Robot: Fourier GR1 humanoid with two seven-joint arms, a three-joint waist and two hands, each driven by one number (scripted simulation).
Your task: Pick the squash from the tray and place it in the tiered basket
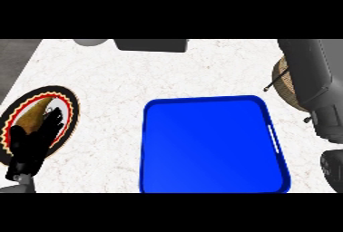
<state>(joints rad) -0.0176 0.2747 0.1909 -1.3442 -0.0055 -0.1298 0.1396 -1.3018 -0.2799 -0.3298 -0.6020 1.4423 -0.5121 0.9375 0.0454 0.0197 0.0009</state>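
- The tray [213,147] sits on the table [120,77], a little right of the middle and toward the near edge.
- A plate [67,118] lies well apart from it, at the table's left edge.
- The left hand [32,140] rests over that plate, with a tapered thing [33,115] lying under its fingers [55,117].
- The tiered basket [286,86] stands at the right edge, behind and to the right of the tray, partly hidden by the right forearm [315,77].
- Two things stand at the far edge: a rounded one [92,41] to the left and a box-like one [150,44] beside it.
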